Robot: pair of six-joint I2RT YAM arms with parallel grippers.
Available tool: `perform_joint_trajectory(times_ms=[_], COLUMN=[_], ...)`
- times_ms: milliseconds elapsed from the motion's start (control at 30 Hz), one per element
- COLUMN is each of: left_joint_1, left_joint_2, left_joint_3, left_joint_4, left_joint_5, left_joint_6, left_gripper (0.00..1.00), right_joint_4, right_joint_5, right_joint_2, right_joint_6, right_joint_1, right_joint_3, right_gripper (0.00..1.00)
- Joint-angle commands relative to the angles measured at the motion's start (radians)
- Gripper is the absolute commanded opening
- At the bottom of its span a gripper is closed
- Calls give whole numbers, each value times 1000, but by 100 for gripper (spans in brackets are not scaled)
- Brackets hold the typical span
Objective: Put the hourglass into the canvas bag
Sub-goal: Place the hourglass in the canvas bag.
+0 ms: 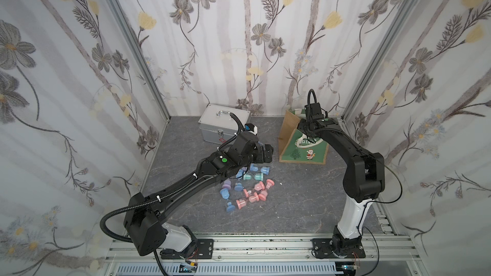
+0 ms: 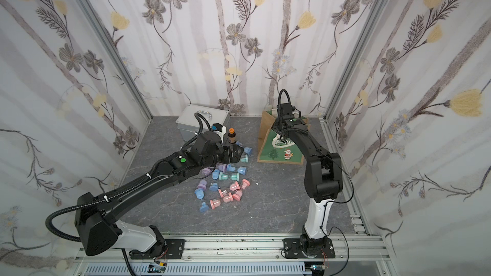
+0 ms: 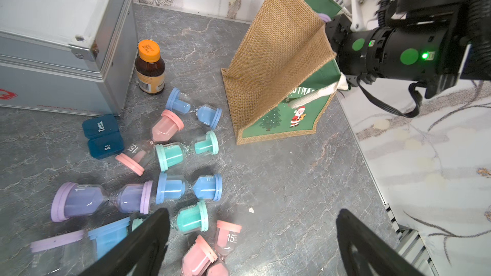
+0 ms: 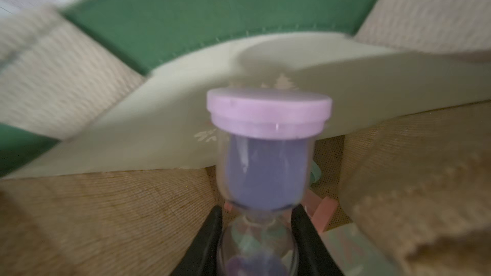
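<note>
A silver metal case [image 1: 212,126] sits closed just above centre in both top views, its back to the flowered wallpaper [image 1: 239,35]. Just right of it in a top view stands a brown bottle [image 2: 231,136] with an orange cap. A dark blue box [image 3: 102,135], perhaps a pill organiser, lies by the case's corner on the grey marbled tabletop [image 1: 292,203].

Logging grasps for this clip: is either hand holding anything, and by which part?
The right hand grips the purple hourglass by one of its glass bulbs. The left hand is open and empty.
</note>
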Motion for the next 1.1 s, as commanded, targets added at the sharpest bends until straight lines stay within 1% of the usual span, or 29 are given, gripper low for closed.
perform_joint_trajectory(times_ms=[0, 33, 133, 167, 300, 467, 567, 633, 833, 1067], left_joint_1=[3, 5, 7, 7, 9, 11, 13, 12, 13, 13], left_joint_2=[6, 8, 10, 8, 2, -4, -13, -23, -73, -183], left_joint_3=[0, 0, 6, 6, 5, 7, 6, 1, -27, -103], left_joint_4=[30, 30, 22, 21, 27, 24, 20, 14, -11, -50], left_joint_5=[-13, -11, -10, -11, -9, -4, -4, -5, -9, -31], left_joint_6=[-2, -2, -1, -2, -2, -3, -4, -6, -9, -15], left_gripper=[100, 100, 100, 100, 100, 100, 100, 100, 100, 100], right_joint_4=[80, 82, 88, 89, 86, 85, 80, 78, 38, -39], right_joint_5=[-53, -54, -56, -58, -48, -57, -59, -63, -40, 57], right_joint_2=[6, 4, -17, -26, -80, -166, -223, -260, -352, -447], right_joint_6=[8, 9, 14, 14, 12, 13, 16, 15, -3, -29], right_joint_1=[-2, 0, 0, -1, 0, 8, 19, 27, 84, 241], right_joint_3=[-19, -20, -24, -24, -27, -25, -25, -25, -24, -78], right_gripper=[42, 45, 52, 56, 68, 77, 79, 82, 87, 90])
